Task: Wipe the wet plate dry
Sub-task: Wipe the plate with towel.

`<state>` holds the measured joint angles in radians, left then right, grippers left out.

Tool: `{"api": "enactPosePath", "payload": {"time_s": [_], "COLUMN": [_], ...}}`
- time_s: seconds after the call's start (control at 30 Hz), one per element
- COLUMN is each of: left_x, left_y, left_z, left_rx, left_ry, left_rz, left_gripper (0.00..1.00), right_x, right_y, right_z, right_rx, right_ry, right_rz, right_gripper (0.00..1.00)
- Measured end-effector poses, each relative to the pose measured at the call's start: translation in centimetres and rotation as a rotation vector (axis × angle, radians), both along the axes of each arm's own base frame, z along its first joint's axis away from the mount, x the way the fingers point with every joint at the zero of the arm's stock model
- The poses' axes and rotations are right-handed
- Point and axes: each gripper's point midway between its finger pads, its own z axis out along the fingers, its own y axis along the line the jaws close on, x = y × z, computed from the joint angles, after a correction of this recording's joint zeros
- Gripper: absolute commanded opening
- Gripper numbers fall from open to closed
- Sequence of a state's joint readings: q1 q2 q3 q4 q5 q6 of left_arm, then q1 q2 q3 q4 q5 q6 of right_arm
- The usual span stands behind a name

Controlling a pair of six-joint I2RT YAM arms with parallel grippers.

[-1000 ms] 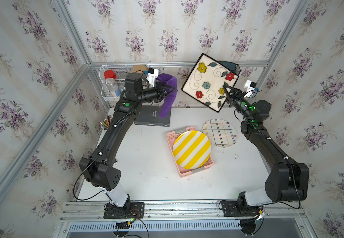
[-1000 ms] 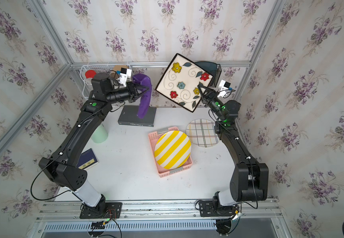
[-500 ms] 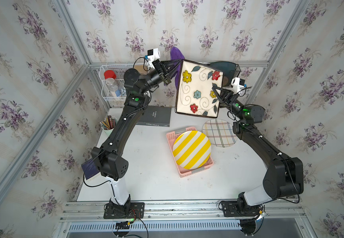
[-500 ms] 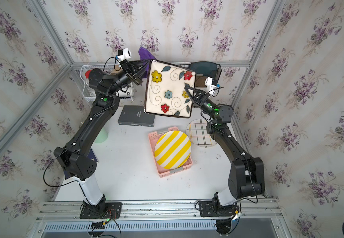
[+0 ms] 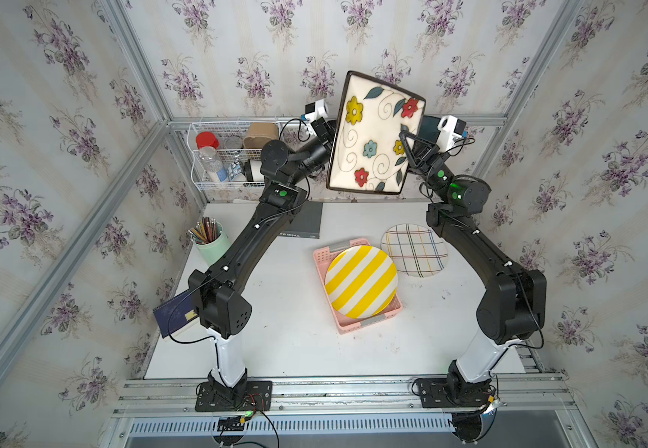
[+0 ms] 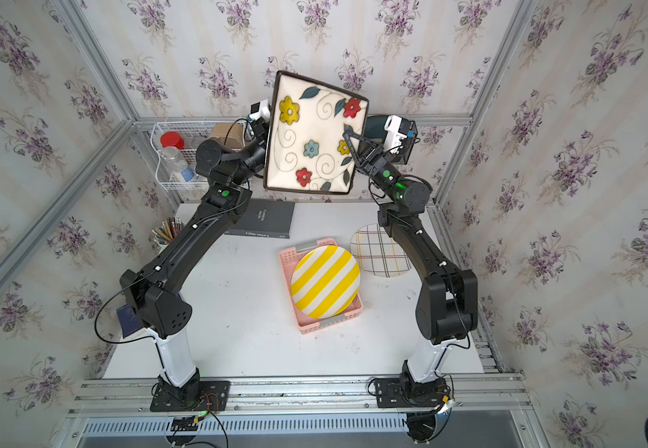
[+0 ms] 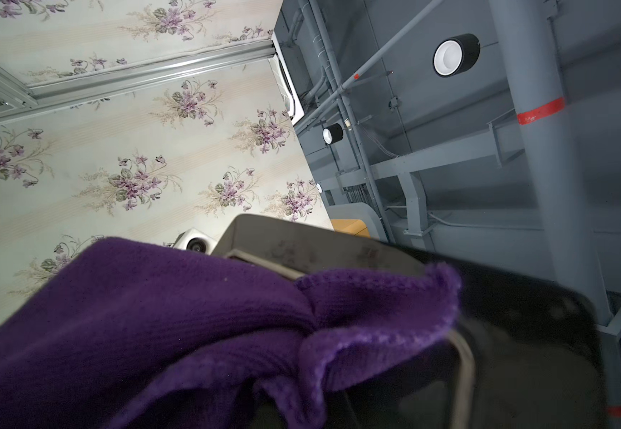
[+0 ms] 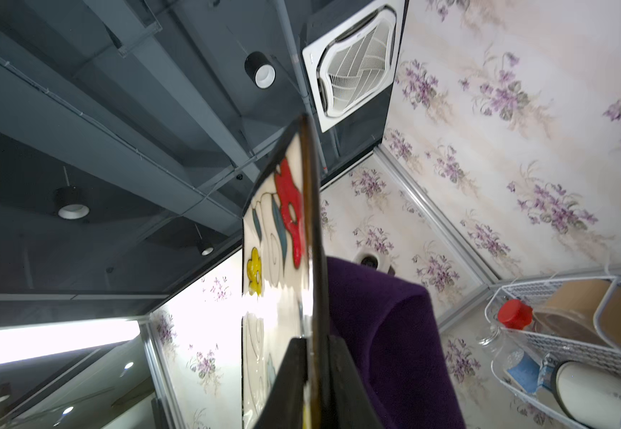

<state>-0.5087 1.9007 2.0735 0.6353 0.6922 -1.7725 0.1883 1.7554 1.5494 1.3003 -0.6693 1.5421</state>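
Purple knitted cloth sits bunched in the left gripper, whose jaws are closed on it. It lies against the dark back of the square cream flowered ceramic plate, held upright above the white table. The right gripper is clamped on the plate's right rim.

Glossy glazed ceramic plate, nubby purple cloth, metal wire basket, pink plastic crate
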Motion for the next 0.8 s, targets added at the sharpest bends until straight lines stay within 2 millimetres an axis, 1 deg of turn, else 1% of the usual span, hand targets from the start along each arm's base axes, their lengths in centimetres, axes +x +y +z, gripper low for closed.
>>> {"api": "enactPosePath", "payload": {"time_s": [0.1, 0.17, 0.23, 0.3, 0.37, 0.43, 0.47, 0.53, 0.57, 0.63, 0.7, 0.73, 0.8], "left_x": [0.0, -0.1, -0.4, -0.3, -0.2, -0.3, -0.7, -0.6, -0.6, -0.1, 0.5, 0.6, 0.5], "left_y": [1.1, 2.0, 2.5, 2.6, 2.5, 2.2, 1.6, 0.2, -0.4, -0.7, -0.5, -0.4, -0.2], "left_z": [0.6, 1.3, 2.0, 2.4, 2.6, 2.7, 2.2, 0.8, -0.2, -1.3, -1.6, -1.5, -1.0], "left_rx": [-0.008, -0.025, -0.045, -0.064, -0.092, -0.127, -0.119, -0.108, -0.084, -0.072, -0.066, -0.07, -0.08], "left_ry": [-0.004, -0.02, -0.04, -0.048, -0.047, -0.05, -0.047, -0.007, 0.009, 0.04, 0.06, 0.066, 0.052], "left_rz": [0.012, 0.021, 0.027, 0.033, 0.036, 0.037, 0.016, -0.02, -0.042, -0.045, -0.041, -0.041, -0.039], "left_gripper": [0.0, 0.0, 0.0, 0.0, 0.0, 0.0, 0.0, 0.0, 0.0, 0.0, 0.0, 0.0, 0.0], "right_x": [1.5, 1.8, 1.6, 0.8, 0.0, -0.4, -0.5, -0.4, -0.3, 0.2, 0.6, 0.4, -0.6], "right_y": [-2.1, -2.5, -1.3, 0.4, 1.8, 2.1, 2.1, 1.8, 1.7, 1.6, 2.3, 3.1, 4.7], "right_z": [-0.4, -1.3, -2.4, -2.7, -2.1, -0.9, -0.2, 0.9, 1.1, 0.7, -0.1, -0.2, 0.1], "right_rx": [0.049, 0.07, 0.096, 0.119, 0.138, 0.153, 0.158, 0.166, 0.161, 0.143, 0.141, 0.149, 0.155], "right_ry": [0.073, 0.123, 0.181, 0.21, 0.198, 0.156, 0.128, 0.083, 0.07, 0.08, 0.133, 0.151, 0.151], "right_rz": [-0.065, -0.09, -0.07, -0.027, 0.004, 0.015, 0.016, 0.014, 0.006, -0.004, -0.004, -0.002, 0.016], "right_gripper": [0.0, 0.0, 0.0, 0.0, 0.0, 0.0, 0.0, 0.0, 0.0, 0.0, 0.0, 0.0, 0.0]}}
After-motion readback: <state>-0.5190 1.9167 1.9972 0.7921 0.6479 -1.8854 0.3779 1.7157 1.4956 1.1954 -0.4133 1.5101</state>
